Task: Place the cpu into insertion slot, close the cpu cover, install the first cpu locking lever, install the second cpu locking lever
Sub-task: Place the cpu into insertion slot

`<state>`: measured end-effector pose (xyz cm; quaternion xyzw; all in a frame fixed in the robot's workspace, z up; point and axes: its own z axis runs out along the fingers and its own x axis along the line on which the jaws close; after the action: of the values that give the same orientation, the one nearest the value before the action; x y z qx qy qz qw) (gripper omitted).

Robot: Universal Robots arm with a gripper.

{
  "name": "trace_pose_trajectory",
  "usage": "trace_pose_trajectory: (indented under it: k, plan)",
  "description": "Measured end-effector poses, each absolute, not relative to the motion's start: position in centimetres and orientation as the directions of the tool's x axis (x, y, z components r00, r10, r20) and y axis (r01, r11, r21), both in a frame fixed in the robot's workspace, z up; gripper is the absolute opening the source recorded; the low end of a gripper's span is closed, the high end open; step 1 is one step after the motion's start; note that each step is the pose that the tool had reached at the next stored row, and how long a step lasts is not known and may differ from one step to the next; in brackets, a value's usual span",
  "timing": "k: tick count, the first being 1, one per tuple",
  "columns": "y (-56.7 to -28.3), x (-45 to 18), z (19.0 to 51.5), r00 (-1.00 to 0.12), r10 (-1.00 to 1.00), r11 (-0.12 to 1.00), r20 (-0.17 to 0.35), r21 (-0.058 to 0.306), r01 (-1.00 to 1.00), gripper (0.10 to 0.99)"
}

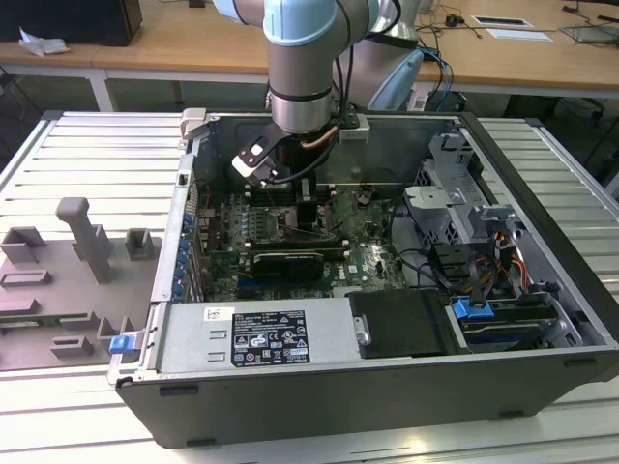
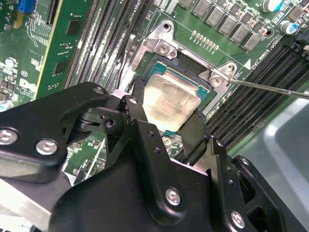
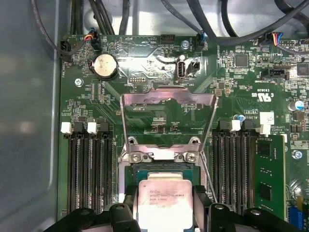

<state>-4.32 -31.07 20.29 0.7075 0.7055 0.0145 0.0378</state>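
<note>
Memory slots [image 3: 89, 169] are lined up beside the insertion slot [image 2: 186, 63]; right at that slot the cpu [image 3: 161, 203] is pinched tight between the gripper [image 3: 164, 193] fingers [image 2: 193, 137], and the cpu cover [image 3: 169, 99] is flipped open at the slot's edge.

An open computer tower [image 1: 387, 406] lies on its side on a slatted metal table [image 1: 97, 145]. The robot arm [image 1: 305, 68] drops in from twelve o'clock. Its gripper [image 1: 308, 215] sits low over the green motherboard [image 1: 372, 253], near the case's middle. Just toward six o'clock of the gripper lies a long black block [image 1: 287, 263]. A labelled grey power supply [image 1: 256, 338] runs along the six o'clock edge. At three o'clock stands the metal drive cage [image 1: 450, 198], with a blue latch [image 1: 472, 314] toward four. Out at nine o'clock a grey moulded fixture [image 1: 87, 237] rests on the table. Wooden desks [image 1: 193, 39] line twelve o'clock.
</note>
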Motion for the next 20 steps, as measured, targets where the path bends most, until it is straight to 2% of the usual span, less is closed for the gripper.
trace_pose_trajectory:
  k: [17,18,19,20]
  plan:
    - [-30.89,-4.19,19.62,0.004,0.999,-0.001,-0.041,0.074,0.997,0.541]
    - [-30.87,-4.15,19.55,0.004,0.999,-0.001,-0.04,0.074,0.997,0.553]
    - [-30.87,-4.15,19.56,0.004,0.999,-0.001,-0.041,0.074,0.997,0.616]
    - [-30.87,-4.15,19.57,0.004,0.999,-0.001,-0.041,0.074,0.997,0.616]
